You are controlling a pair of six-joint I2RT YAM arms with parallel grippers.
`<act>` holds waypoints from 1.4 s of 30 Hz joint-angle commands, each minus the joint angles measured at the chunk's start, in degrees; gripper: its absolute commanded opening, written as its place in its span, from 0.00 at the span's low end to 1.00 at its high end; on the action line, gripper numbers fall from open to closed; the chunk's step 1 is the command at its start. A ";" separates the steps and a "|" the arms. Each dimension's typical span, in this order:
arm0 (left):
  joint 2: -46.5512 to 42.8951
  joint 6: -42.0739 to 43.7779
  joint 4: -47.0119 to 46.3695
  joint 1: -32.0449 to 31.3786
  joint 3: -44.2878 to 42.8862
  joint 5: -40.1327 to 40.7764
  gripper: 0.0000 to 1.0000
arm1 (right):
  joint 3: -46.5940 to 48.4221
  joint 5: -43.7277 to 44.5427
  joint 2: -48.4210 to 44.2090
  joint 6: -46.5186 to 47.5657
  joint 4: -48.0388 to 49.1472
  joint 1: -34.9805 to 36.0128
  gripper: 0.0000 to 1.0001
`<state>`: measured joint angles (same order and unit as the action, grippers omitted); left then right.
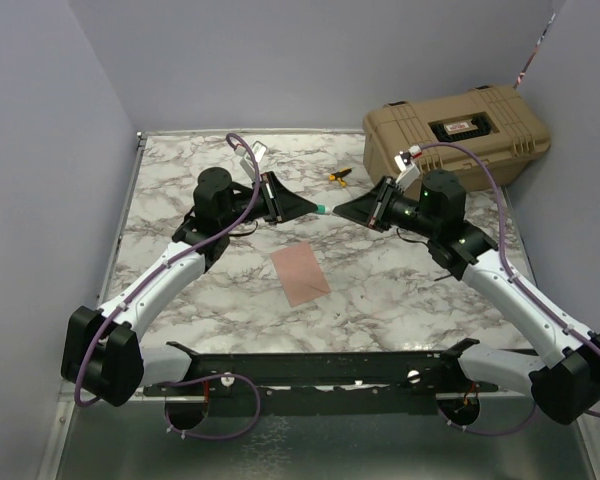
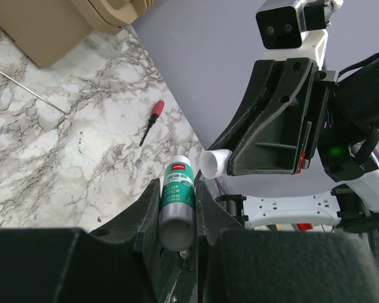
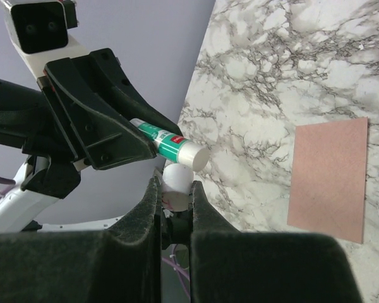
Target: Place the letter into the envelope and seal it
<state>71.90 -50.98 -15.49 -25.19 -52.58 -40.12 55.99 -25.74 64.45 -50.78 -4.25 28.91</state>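
Note:
One salmon-tan paper rectangle (image 1: 300, 272) (image 3: 328, 180) lies flat on the marble table (image 1: 400, 285), in front of both grippers. No flap shows on it, so I cannot tell whether it is the letter or the envelope with its flap folded down. No second sheet is in view. My left gripper (image 1: 315, 208) (image 2: 178, 186) is raised above the table, shut on a green glue stick (image 2: 178, 196) (image 3: 167, 142). My right gripper (image 1: 342, 211) (image 3: 175, 183) faces it, shut on the stick's white cap (image 3: 177, 183) (image 2: 215, 163). The cap sits just beside the stick's white end, slightly off its line.
A tan hard case (image 1: 455, 135) stands at the back right of the table. A small screwdriver (image 1: 338, 177) (image 2: 150, 120) lies behind the grippers. Grey walls close in the left, the back and the right. A black frame (image 1: 310, 370) runs along the near edge.

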 commanded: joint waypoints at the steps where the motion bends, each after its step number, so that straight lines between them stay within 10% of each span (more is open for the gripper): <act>1: -0.44 -0.73 -3.40 0.25 0.89 -1.40 0.00 | 1.08 1.27 0.82 0.40 -2.00 -0.17 0.00; 42: -1.23 -12.12 -28.42 1.04 3.00 -17.53 0.00 | -6.24 -3.98 -4.87 -15.40 16.63 -1.90 0.00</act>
<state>72.42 -62.08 -41.08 -23.38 -49.67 -52.95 50.22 -32.14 60.93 -66.00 10.66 27.62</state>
